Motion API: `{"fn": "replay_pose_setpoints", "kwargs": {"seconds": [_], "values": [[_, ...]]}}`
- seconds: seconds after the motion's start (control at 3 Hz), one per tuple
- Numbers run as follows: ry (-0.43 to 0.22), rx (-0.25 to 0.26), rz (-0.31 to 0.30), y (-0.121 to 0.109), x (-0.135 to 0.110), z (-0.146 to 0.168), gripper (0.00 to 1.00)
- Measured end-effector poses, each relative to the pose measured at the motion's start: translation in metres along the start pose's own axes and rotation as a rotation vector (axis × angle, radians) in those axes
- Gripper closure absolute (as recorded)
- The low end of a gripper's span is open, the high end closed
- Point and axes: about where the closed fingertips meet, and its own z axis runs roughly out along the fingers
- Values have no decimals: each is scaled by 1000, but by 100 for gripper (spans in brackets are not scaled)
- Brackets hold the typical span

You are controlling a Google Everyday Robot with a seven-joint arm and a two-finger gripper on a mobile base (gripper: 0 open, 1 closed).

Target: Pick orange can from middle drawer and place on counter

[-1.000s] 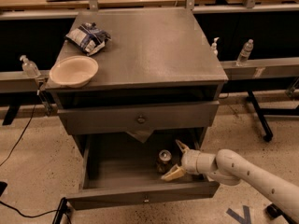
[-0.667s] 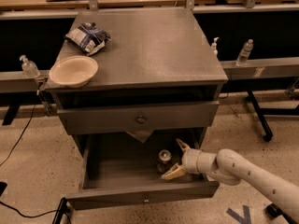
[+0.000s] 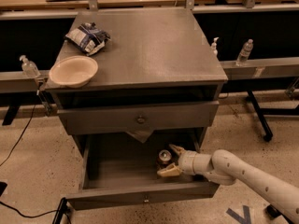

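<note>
The orange can point(image 3: 164, 157) stands upright in the open middle drawer point(image 3: 112, 197), at its right back part, silver top showing. My gripper point(image 3: 171, 160) reaches in from the right, level with the can. Its two pale fingers are spread, one point(image 3: 177, 150) behind the can and one point(image 3: 168, 171) in front of it, so the can sits at the mouth of the open jaws. The fingers do not clasp it. The counter point(image 3: 154, 45) is the grey top of the cabinet above.
A pale bowl point(image 3: 73, 71) and a crumpled chip bag point(image 3: 87, 37) lie on the counter's left side. A shut drawer front with a dark knob point(image 3: 140, 120) overhangs the open drawer. Clear bottles point(image 3: 244, 52) stand on side rails. My white arm point(image 3: 252, 176) crosses the lower right.
My gripper has edged left toward the can, so the fingers now flank it more closely. The can and drawer have not moved.
</note>
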Motion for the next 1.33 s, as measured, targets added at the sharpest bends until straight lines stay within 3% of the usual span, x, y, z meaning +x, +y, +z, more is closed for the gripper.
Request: {"fn": "replay_pose_setpoints", "kwargs": {"seconds": [0.33,0.67,1.33], "values": [[-8,-12,11,3,2,7,35],[-46,-1,-6,0,-13,2,51],[-123,19,-53,-4,-56,-27,98]]}}
